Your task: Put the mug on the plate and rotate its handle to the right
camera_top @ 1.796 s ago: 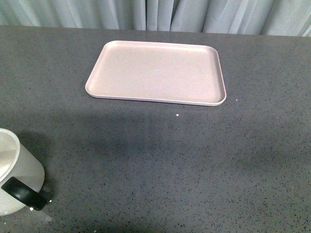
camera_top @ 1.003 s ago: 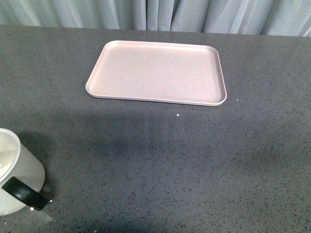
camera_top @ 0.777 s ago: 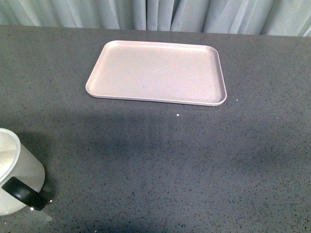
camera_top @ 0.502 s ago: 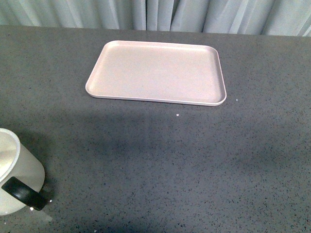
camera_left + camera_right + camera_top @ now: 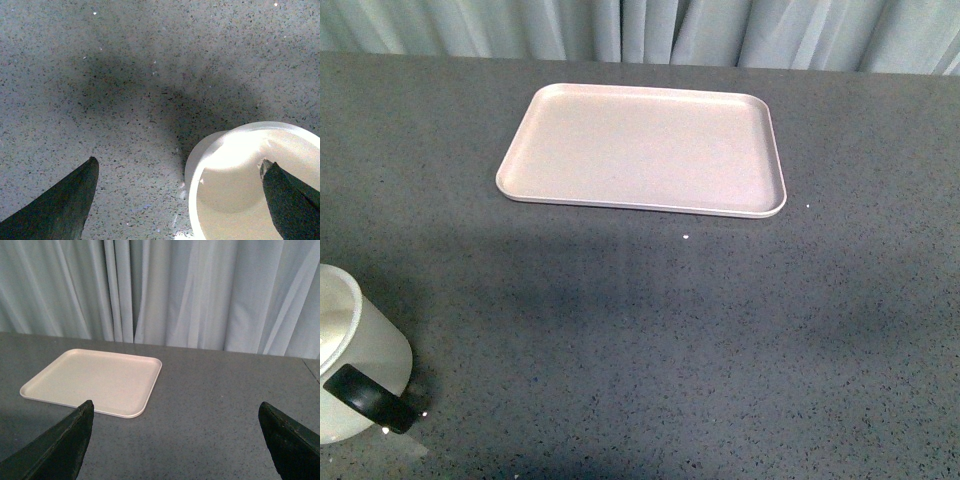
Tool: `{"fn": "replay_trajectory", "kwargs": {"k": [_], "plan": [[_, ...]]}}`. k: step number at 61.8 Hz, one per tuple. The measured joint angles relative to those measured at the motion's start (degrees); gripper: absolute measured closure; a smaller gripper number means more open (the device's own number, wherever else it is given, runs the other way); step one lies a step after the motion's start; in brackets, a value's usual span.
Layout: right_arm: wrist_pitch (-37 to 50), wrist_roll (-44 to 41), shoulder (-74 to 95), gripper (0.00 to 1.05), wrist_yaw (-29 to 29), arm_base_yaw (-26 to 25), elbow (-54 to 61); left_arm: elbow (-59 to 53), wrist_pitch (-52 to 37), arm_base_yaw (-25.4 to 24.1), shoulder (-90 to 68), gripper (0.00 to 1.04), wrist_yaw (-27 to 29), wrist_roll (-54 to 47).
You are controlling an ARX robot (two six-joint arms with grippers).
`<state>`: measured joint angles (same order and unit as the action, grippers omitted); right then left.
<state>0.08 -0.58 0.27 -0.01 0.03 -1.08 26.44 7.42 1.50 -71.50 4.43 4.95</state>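
A grey speckled table [image 5: 720, 350] fills most of the front view. A pale pleated curtain [image 5: 620, 25] hangs along its far edge, beyond the plate [image 5: 640, 150].

The plate is a flat pink-beige rectangle with rounded corners and a low rim. It lies flat on the far half of the table with nothing on it.

The mug [image 5: 370, 350] is not on the plate. It stands upright on the table well apart from the plate, much closer to the robot and off to the plate's left, partly cut off by the edge of the front view.

In the left wrist view the left gripper [image 5: 177, 164] looks straight down with its two dark fingers spread wide. One finger is over bare table. The other is over the mug's [image 5: 240, 185] open white mouth, and whether it touches the rim cannot be told. Nothing is clamped between them.

The right gripper [image 5: 176, 405] also has its fingers wide apart and holds nothing. Its camera looks across the table toward the plate [image 5: 95, 380] and the curtain [image 5: 200, 295] behind it.

The black loop handle [image 5: 370, 400] is on the side of the mug turned away from the plate, toward the robot.

A tiny white speck [image 5: 685, 237] lies on the table just off the plate's near edge.
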Motion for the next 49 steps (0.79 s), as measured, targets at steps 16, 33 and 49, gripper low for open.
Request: {"fn": "replay_trajectory", "kwargs": {"k": [16, 33, 49], "plan": [[0.00, 0.00, 0.00, 0.09, 0.00, 0.00, 0.00, 0.24, -1.64, -0.22, -5.20, 0.12, -1.84, -2.51], [0.00, 0.00, 0.00, 0.09, 0.00, 0.00, 0.00, 1.18, -2.36, -0.52, -9.07, 0.56, -3.26, -2.82], [0.00, 0.00, 0.00, 0.09, 0.00, 0.00, 0.00, 2.27, 0.44, 1.38, -8.87, 0.98, -3.82, -1.68]]}}
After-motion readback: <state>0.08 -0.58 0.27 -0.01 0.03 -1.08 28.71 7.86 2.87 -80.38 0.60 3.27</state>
